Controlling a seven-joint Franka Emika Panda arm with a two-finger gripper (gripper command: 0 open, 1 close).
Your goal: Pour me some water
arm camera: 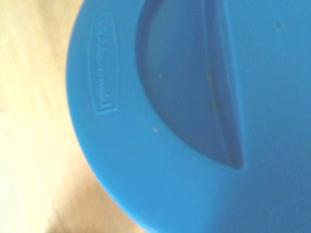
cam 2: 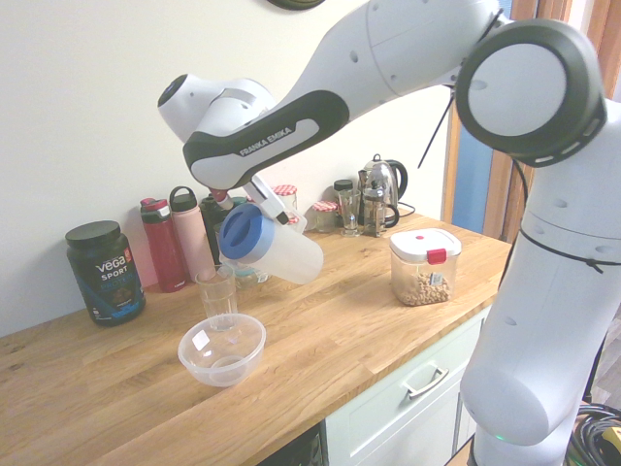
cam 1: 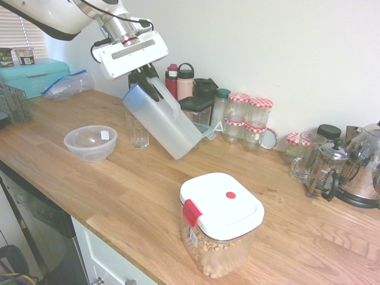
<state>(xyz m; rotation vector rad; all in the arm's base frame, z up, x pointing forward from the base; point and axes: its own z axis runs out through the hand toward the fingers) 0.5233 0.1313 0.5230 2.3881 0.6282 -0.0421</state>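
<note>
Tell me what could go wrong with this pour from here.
1. The frosted pitcher, tilted in the gripper, has its blue lid beside and above the narrow drinking glass; a slightly off stream would likely land on the wooden counter.
2. The clear bowl sits right next to the glass, so water may fall into it instead.
3. The glass looks light; the lowering pitcher could knock it over.

Holding frosted pitcher (cam 2: 277, 250) with blue lid (cam 2: 239, 236), gripper (cam 2: 254, 199) clamped on its handle. Tilting it lid-up just above clear glass (cam 2: 216, 293). Sitting in front of glass on worktop (cam 2: 320, 340): clear bowl (cam 2: 222, 350). Standing well apart to the right: white-lidded tub (cam 2: 424, 268).
</note>
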